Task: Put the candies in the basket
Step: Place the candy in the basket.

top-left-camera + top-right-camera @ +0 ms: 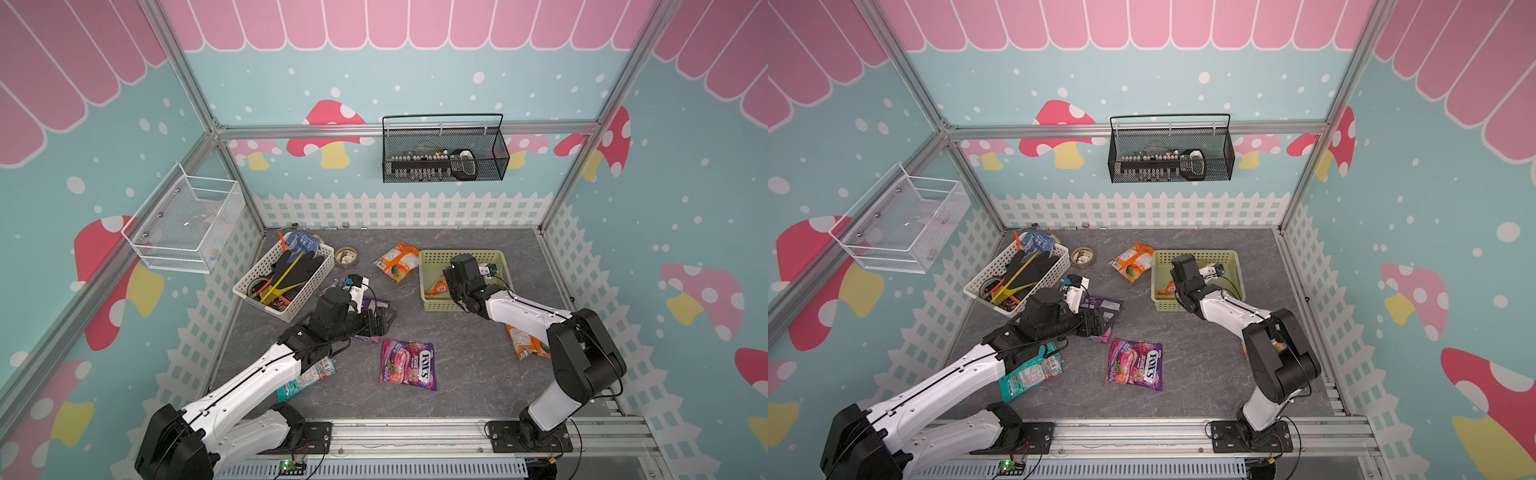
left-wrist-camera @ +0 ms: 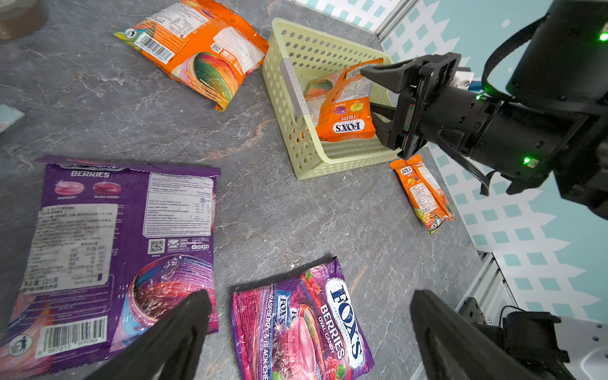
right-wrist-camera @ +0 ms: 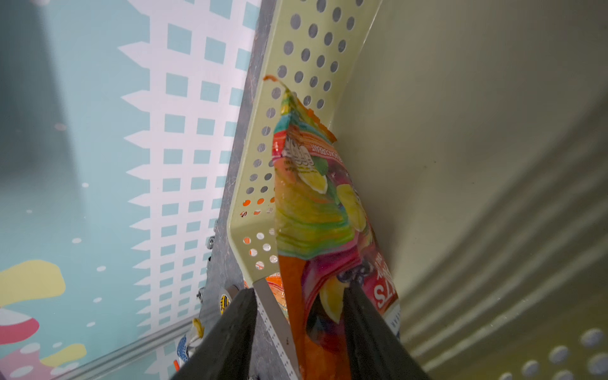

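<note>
Orange candy bag inside basket, far right, propped on left wall between parted right gripper fingers. Risk: bag snags finger on withdrawal, drags out. Left gripper spread wide over purple bag.

**Candy-sorting tabletop seen from above**

The right gripper reaches into a pale yellow-green basket holding an orange candy bag. A second orange bag lies just beside the basket. The left gripper hangs over a purple bag. A FOX'S bag and a teal bag lie on the grey tabletop nearby.
</note>
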{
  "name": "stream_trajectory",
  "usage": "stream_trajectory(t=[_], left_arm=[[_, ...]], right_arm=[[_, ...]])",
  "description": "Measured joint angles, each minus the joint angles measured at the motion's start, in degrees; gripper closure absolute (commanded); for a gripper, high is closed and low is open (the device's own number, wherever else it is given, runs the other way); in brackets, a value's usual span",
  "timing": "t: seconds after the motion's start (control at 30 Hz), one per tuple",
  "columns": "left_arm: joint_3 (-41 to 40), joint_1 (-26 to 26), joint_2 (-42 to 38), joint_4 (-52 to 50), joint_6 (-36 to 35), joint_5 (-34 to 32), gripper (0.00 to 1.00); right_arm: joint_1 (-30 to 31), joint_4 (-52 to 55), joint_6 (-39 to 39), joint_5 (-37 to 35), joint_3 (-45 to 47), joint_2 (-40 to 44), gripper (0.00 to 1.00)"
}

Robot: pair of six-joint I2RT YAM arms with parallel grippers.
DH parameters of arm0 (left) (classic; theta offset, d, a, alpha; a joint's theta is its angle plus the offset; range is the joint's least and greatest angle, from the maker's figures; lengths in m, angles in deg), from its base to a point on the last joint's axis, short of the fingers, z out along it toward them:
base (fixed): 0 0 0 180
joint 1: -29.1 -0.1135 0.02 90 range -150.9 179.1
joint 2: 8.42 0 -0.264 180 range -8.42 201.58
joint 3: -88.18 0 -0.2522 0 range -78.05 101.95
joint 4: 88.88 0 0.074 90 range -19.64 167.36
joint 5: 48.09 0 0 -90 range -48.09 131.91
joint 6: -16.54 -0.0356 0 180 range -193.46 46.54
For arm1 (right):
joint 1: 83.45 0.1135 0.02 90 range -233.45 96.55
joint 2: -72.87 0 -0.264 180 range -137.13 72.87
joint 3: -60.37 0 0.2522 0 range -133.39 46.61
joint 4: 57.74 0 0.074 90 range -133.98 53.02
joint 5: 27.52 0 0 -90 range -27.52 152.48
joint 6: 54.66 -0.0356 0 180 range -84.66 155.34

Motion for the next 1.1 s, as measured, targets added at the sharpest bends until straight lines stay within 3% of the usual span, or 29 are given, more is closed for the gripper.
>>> stream_trajectory(t=[0.23,0.5,0.73,0.93,1.1], left_arm=[[-0.1,0.0,-0.4,0.0,-0.4,0.0,0.01],[-0.3,0.0,-1.1,0.0,-0.4,0.0,0.01],[-0.3,0.0,-1.1,0.0,-0.4,-0.1,0.01],[-0.3,0.0,-1.1,0.0,-0.4,-0.2,0.01],[-0.3,0.0,-1.1,0.0,-0.6,-0.2,0.01]], right_arm=[[-0.7,7.4,3.0,-1.4,-1.9,-1.7,0.46],[-3.3,6.7,11.5,0.3,-3.9,-5.4,0.46],[-4.1,9.1,15.9,1.1,-6.8,-7.1,0.29],[-5.5,12.2,23.7,0.1,-10.6,-7.0,0.31],[-6.2,16.9,28.6,-1.5,-13.3,-7.0,0.21]])
